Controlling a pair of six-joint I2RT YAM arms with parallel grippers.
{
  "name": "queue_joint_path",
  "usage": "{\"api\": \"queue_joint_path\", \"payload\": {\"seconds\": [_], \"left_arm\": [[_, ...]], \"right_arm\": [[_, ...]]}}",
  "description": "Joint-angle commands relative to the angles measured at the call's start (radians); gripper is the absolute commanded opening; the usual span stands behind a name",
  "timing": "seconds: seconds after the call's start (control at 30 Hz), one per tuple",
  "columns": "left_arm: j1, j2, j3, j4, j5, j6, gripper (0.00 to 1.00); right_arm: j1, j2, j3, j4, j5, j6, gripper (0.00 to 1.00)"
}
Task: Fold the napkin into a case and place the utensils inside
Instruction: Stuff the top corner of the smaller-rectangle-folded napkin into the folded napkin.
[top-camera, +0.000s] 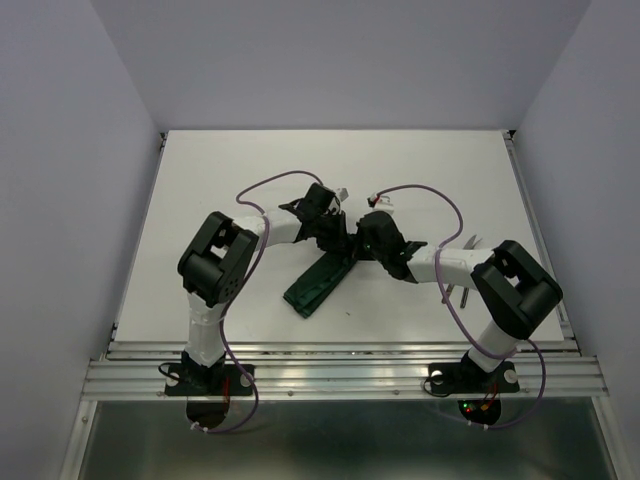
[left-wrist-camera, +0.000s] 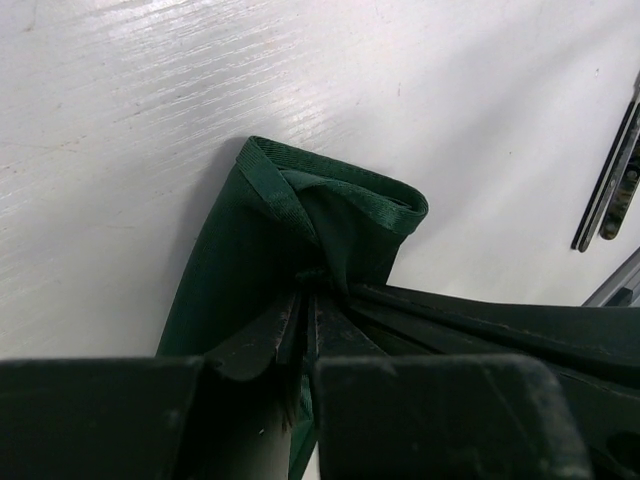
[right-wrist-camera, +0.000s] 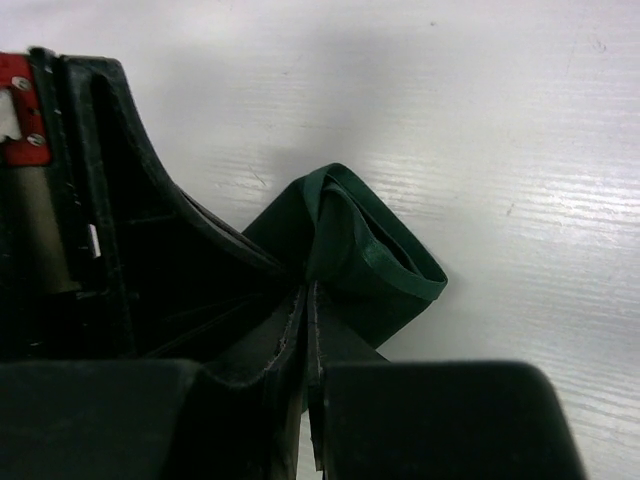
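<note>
One white surface (top-camera: 220, 190) carries everything. Over it the left arm (top-camera: 215, 265) and the right arm (top-camera: 510, 290) reach inward and meet at the far end of the napkin (top-camera: 318, 283), which lies as a long narrow dark green strip slanting toward the near edge. Both likely hold that one end so the folded layers can be drawn apart into a mouth. The utensils (left-wrist-camera: 612, 190) lie bare on the surface off to the right, apart from the cloth and not yet inside it. The overhead view hides most of them beneath the right arm, while the left wrist view shows slim metal pieces side by side. Grips are unreadable from above. Up close, the left pincer (left-wrist-camera: 308, 285) is closed on a gathered fold at the napkin's end, where the hem curls into a small open loop. The right pincer (right-wrist-camera: 305, 295) is pinched shut on that same end from the other side.
</note>
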Motion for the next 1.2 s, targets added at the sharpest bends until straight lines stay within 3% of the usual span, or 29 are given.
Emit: {"api": "queue_joint_path", "payload": {"seconds": [0.0,0.1,0.7,0.77,0.8,0.9,1.17], "left_arm": [[-0.018,-0.074,0.018,-0.03,0.029,0.035,0.21],[-0.018,-0.09,0.017,-0.042,0.026,0.044,0.29],[-0.016,-0.168,-0.025,-0.071,0.032,0.092,0.39],[-0.016,-0.186,-0.034,-0.071,0.029,0.098,0.26],[-0.015,-0.193,-0.035,-0.069,0.029,0.101,0.26],[-0.004,-0.205,-0.045,-0.068,0.028,0.104,0.02],[0.028,-0.184,-0.083,-0.019,0.012,0.06,0.0]], "right_arm": [[0.01,-0.032,-0.017,0.043,0.015,0.01,0.08],[0.01,-0.03,-0.015,0.043,0.016,0.013,0.08],[0.01,-0.045,-0.022,0.04,0.027,0.014,0.08],[0.01,-0.045,-0.022,0.039,0.029,0.013,0.08],[0.01,-0.045,-0.022,0.039,0.029,0.013,0.08],[0.01,-0.045,-0.02,0.037,0.026,0.013,0.08],[0.01,-0.044,-0.017,0.034,0.023,0.01,0.08]]}}
